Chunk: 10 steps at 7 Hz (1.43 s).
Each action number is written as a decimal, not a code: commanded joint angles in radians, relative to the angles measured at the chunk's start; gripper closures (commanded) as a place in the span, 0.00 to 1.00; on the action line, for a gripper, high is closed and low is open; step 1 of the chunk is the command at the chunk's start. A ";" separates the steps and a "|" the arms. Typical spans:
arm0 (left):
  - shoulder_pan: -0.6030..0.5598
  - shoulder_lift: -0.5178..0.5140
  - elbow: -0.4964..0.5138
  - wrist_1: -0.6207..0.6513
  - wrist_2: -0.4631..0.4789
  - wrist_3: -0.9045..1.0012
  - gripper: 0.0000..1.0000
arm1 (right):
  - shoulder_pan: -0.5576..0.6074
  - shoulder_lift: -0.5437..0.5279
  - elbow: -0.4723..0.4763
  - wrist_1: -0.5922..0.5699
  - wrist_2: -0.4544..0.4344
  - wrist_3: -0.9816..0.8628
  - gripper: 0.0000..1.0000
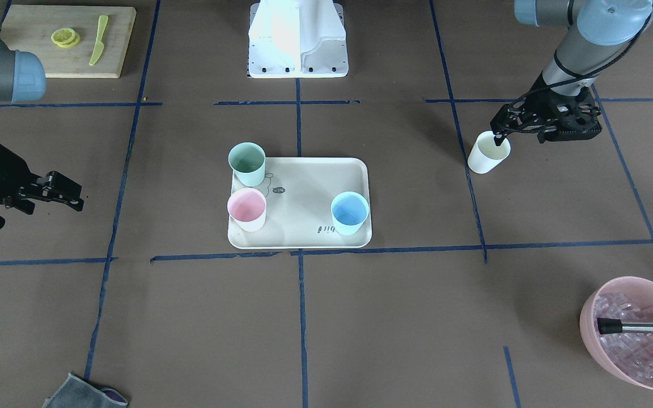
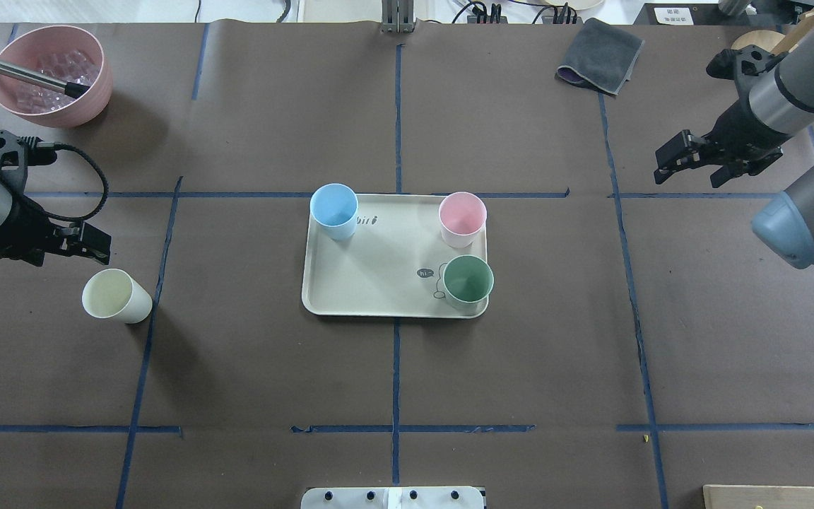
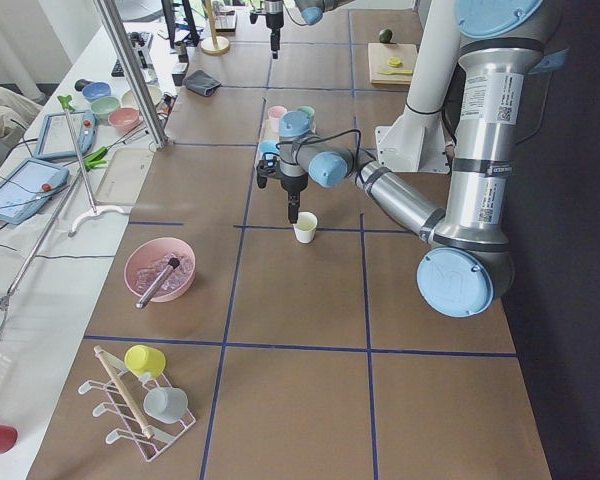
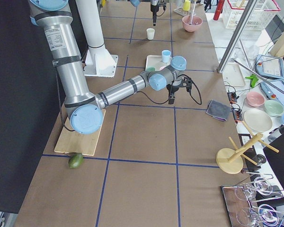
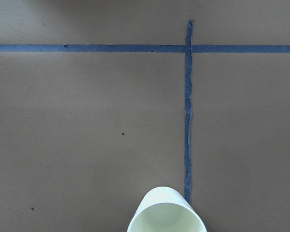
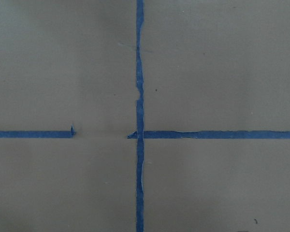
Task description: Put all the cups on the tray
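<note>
- 1 table (image 2: 237, 367), covered in brown paper and marked off with blue tape, carries everything.
- 1 tray (image 2: 379, 268) lies flat at the table's middle, its long sides running across the table.
- 1 board (image 1: 37, 56) sits at the robot's near right corner with lemon slices (image 1: 66, 37) and a knife (image 1: 98, 39) on it.
- 1 bowl (image 1: 590, 334) of ice stands at the far left corner, and a metal handle rests in it.
- 1 cloth (image 2: 599, 63) lies folded at the table's far edge, right of centre.
- 2 grippers hang over bare table. The left gripper (image 2: 87, 240) is just beside and above the cream cup (image 2: 116, 297), jaws apart and gripping nothing. In the front view 1 fingertip overlaps the cup's mouth. The right gripper (image 1: 68, 192) is well apart from the tray, jaws spread and empty.
- 3 cups stand upright on the tray: blue cup (image 2: 334, 211) in its far left corner, pink cup (image 2: 461, 218) in its far right corner, and green cup (image 2: 468, 281) in its near right corner, near the pink one.
- 1 cup, the cream one, stands upright on the table, well left of the tray and beside a tape line.
</note>
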 commanded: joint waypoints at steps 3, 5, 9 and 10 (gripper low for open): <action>0.012 0.017 0.060 -0.090 -0.003 -0.116 0.00 | 0.009 -0.021 0.007 0.001 -0.004 -0.022 0.00; 0.046 0.017 0.082 -0.093 -0.004 -0.118 0.00 | 0.009 -0.033 0.009 0.004 -0.007 -0.022 0.00; 0.083 0.019 0.204 -0.240 -0.044 -0.128 0.00 | 0.007 -0.033 0.009 0.004 -0.007 -0.017 0.00; 0.083 0.017 0.207 -0.268 -0.046 -0.133 0.01 | 0.007 -0.033 0.009 0.004 -0.007 -0.015 0.00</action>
